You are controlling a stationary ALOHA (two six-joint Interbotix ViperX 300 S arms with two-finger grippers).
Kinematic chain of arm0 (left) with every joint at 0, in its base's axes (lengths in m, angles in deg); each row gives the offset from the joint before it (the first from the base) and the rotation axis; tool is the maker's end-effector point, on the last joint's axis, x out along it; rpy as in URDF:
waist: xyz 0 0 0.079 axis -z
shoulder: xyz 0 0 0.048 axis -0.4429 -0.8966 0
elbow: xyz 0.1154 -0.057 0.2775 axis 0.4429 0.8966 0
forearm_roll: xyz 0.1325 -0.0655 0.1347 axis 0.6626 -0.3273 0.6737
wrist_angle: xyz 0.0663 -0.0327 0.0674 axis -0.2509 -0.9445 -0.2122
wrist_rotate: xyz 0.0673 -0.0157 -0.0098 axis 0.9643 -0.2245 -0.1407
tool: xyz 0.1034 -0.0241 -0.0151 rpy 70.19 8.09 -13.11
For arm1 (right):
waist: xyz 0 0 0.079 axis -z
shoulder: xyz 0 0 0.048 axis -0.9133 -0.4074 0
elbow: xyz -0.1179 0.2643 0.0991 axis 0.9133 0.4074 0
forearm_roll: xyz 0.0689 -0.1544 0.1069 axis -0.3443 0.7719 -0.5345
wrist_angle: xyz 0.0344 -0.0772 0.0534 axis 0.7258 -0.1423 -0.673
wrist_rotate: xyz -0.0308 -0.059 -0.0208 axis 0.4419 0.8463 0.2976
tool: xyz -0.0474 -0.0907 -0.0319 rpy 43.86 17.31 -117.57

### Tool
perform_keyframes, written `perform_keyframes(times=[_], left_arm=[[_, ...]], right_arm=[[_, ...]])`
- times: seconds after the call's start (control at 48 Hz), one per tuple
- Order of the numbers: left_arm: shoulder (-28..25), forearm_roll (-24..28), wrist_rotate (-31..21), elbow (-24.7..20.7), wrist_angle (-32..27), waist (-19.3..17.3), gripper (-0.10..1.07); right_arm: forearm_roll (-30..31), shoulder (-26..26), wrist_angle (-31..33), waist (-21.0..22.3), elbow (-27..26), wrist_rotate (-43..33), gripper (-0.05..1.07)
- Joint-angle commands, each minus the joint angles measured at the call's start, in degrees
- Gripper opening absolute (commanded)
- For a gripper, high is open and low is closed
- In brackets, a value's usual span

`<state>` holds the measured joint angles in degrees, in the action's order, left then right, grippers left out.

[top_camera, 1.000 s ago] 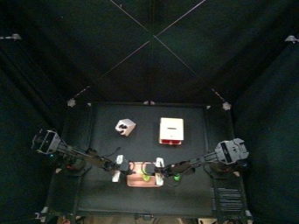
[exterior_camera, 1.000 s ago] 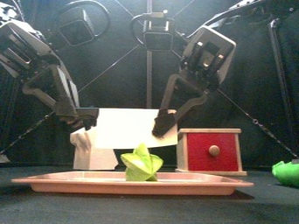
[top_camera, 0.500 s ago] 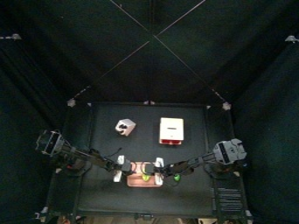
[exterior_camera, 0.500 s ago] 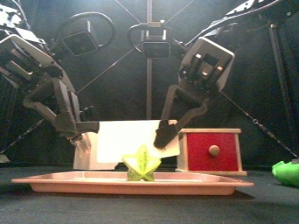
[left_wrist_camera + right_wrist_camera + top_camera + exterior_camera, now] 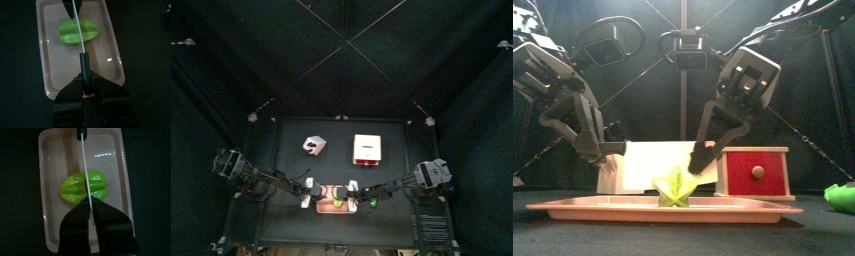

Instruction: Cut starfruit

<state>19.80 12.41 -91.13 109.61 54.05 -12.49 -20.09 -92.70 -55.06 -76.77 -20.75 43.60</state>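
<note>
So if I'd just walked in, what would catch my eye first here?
Probably the bright yellow-green starfruit sitting on the salmon-pink tray at the table's front. Both black arms lean in over it, the left tool holding a slim knife whose blade runs over the fruit. Behind stands a cream-and-red box.
</note>
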Motion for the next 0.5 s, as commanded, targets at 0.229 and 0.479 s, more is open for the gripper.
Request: perform_keyframes(times=[0.229, 0.479], left_arm=[[-0.7, 0.2, 0.4, -1.3, 0.6, -0.4, 0.37], [-0.7, 0.2, 0.4, -1.2, 0.6, -0.4, 0.37]], right_arm=[[-0.5, 0.3, 0.2, 1.0, -0.5, -0.1, 0.28], [-0.5, -0.5, 0.1, 0.8, -0.5, 0.0, 0.28]])
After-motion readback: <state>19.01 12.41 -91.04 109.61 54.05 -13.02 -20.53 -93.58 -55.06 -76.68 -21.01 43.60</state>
